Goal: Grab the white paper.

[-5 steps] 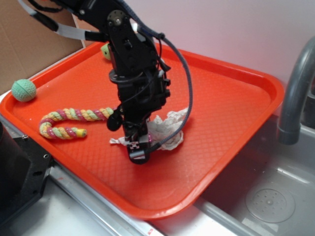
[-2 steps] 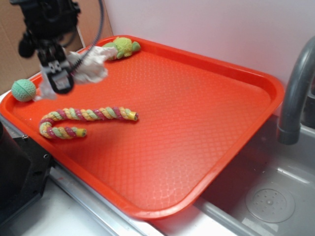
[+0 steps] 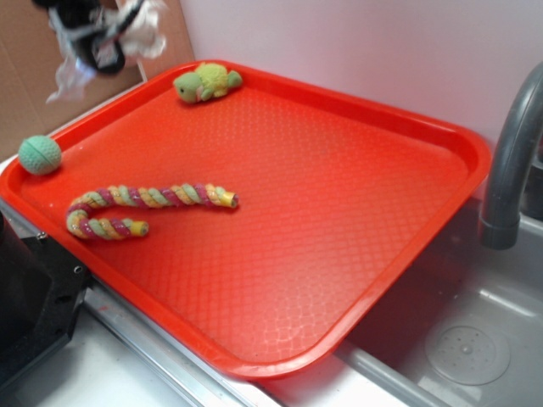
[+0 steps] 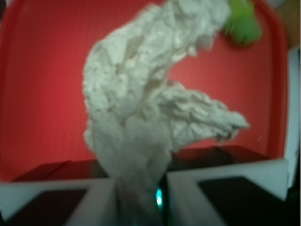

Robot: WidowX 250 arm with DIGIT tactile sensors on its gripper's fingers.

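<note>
I have the gripper (image 3: pixel 95 44) up in the upper left corner of the exterior frame, partly cut off by the edge, with the white paper (image 3: pixel 140 27) dangling from it well above the red tray (image 3: pixel 407 220). In the wrist view the paper (image 4: pixel 146 108) fills the middle of the frame, and its lower end is pinched between the two fingers (image 4: pixel 96 202), which are closed on a thin neck of the wad.

My worry is that grip. Only a narrow twist of tissue sits between the pads, and most of the bulk hangs free above and to the right in the wrist frame. I judge that a jerk or a fast swing could tear the thin paper or let it slide out, dropping it back onto the tray.

Below, the rope toy (image 3: pixel 144 208) lies at the left of the tray, the green ball (image 3: pixel 40 155) at its far left rim, and the green plush toy (image 3: pixel 206 82) near the top edge. The faucet (image 3: pixel 509 161) stands at the right, well apart.
</note>
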